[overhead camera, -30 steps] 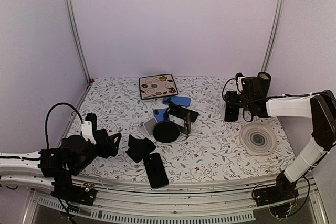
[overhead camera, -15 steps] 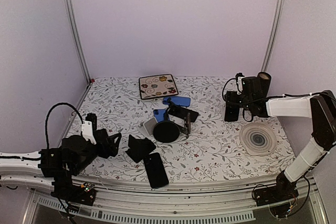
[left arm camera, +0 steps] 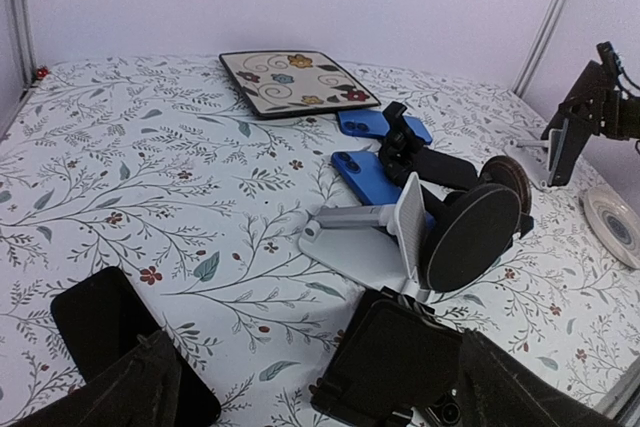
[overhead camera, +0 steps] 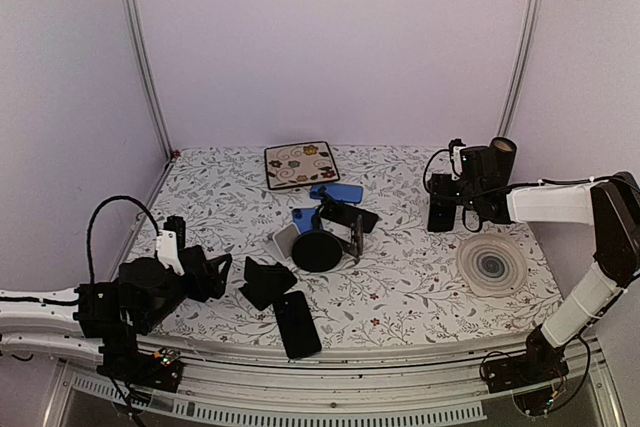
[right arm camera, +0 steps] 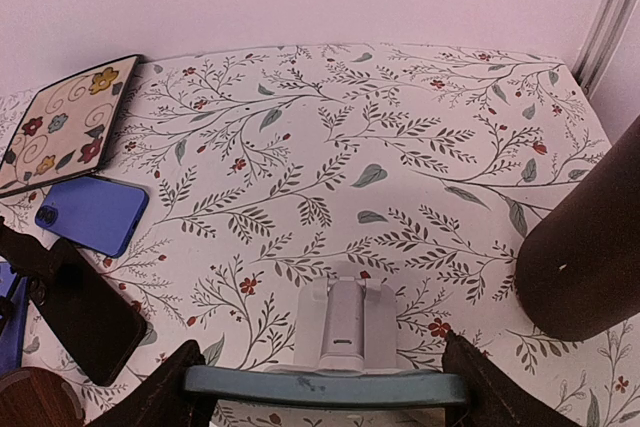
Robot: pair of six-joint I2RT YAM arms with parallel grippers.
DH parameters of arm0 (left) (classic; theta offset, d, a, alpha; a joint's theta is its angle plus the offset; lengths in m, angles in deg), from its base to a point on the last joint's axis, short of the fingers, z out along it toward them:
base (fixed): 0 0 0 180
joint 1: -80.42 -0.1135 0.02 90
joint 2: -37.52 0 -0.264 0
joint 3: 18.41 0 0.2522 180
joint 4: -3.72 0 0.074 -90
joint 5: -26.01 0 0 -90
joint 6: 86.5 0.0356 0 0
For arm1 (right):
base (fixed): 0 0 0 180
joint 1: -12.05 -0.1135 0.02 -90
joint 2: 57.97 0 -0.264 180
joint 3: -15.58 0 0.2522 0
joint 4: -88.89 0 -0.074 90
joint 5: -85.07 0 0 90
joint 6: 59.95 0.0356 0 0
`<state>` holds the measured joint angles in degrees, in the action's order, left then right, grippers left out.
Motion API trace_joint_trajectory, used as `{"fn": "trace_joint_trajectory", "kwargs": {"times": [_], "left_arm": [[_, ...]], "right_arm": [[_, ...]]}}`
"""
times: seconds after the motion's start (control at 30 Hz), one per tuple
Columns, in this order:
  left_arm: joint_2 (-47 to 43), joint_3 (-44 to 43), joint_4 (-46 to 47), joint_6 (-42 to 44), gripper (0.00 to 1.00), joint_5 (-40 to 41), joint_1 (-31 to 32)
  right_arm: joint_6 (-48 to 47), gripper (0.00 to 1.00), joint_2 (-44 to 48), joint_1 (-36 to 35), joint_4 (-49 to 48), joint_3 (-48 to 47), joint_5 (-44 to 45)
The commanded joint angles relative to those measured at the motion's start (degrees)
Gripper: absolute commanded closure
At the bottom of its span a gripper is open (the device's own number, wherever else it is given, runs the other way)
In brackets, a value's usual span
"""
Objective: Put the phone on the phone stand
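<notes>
Fingers (right arm camera: 165, 402) of the right gripper (right arm camera: 325, 387) pinch a phone (right arm camera: 400, 385) by its two long edges, holding it edge-on above the back right of the flowered tablecloth (overhead camera: 420, 277). The white phone stand (right arm camera: 345, 322) sits directly beneath it, and whether the two touch I cannot tell. The left gripper (overhead camera: 218, 273) hangs low over the near left of the cloth, its fingers (left arm camera: 135, 392) spread wide and gripping nothing. A black stand (left arm camera: 395, 357) sits just ahead of them, and a flat black slab (left arm camera: 105, 327) lies by the left finger. Another black phone (overhead camera: 297, 324) lies flat near the front edge. Mid-table, a grey stand (left arm camera: 375, 232) leans against a round black disc (left arm camera: 470, 237), with two blue phones (left arm camera: 375, 125) lying flat on the cloth behind it. The square floral plate (overhead camera: 300, 165) lies at the back, the farther blue phone just in front of its rim rather than on it. A round ringed dish (overhead camera: 490, 265) lies on the right, nearer than the held phone.
</notes>
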<state>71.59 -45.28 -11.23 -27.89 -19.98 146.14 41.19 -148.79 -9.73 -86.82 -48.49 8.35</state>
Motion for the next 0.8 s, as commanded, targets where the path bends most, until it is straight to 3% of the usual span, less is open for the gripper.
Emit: {"fn": "trace_joint_trajectory", "kwargs": {"times": [0.0, 0.4, 0.77], "left_arm": [[0.3, -0.1, 0.7, 0.9, 0.03, -0.2, -0.8], [0.5, -0.1, 0.8, 0.9, 0.03, -0.3, -0.9], [0.7, -0.1, 0.9, 0.9, 0.03, -0.5, -1.2]], "right_arm": [[0.4, 0.27, 0.3, 0.2, 0.1, -0.8, 0.6], [0.8, 0.02, 0.2, 0.3, 1.7, -1.8, 0.8], [2.2, 0.01, 2.7, 0.2, 8.2, -6.0, -0.6]]}}
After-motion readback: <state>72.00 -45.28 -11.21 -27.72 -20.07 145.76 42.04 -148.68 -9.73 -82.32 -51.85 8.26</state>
